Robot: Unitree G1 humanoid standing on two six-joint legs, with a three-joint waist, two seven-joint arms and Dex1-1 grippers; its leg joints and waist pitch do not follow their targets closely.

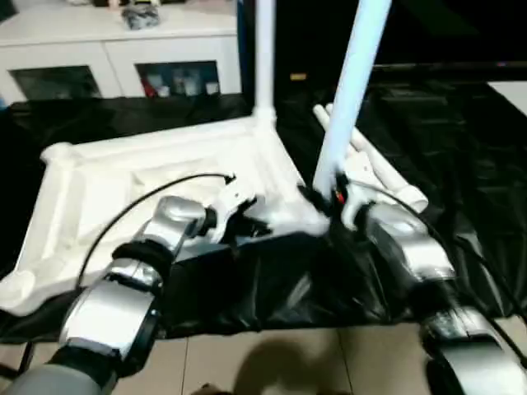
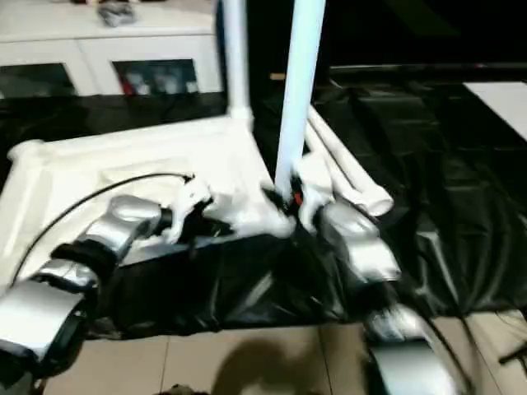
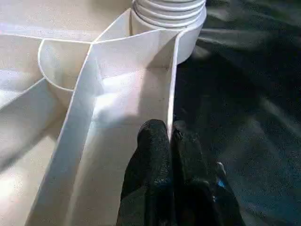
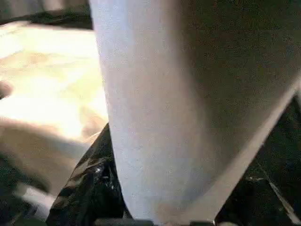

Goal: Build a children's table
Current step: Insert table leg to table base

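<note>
The white tabletop (image 1: pixel 107 177) lies upside down on a black sheet, its ribbed underside facing up. One white leg (image 1: pixel 264 58) stands upright in the far right corner socket. My right gripper (image 1: pixel 329 196) is shut on a second leg (image 1: pixel 354 82), held nearly upright with its lower end at the near right corner. This leg (image 4: pixel 155 108) is very close in the right wrist view. My left gripper (image 1: pixel 251 216) is shut on the tabletop's thin near-right rim wall; its black fingers (image 3: pixel 153 141) pinch that wall just short of a ridged round socket (image 3: pixel 169 14). Two more legs (image 1: pixel 387 177) lie on the sheet to the right.
A white cabinet with glass doors (image 1: pixel 123 58) stands behind the tabletop. The black sheet (image 1: pixel 461 164) spreads out to the right, with a flat white board (image 1: pixel 515 92) at its far right edge. Tiled floor (image 1: pixel 272 362) runs along the front.
</note>
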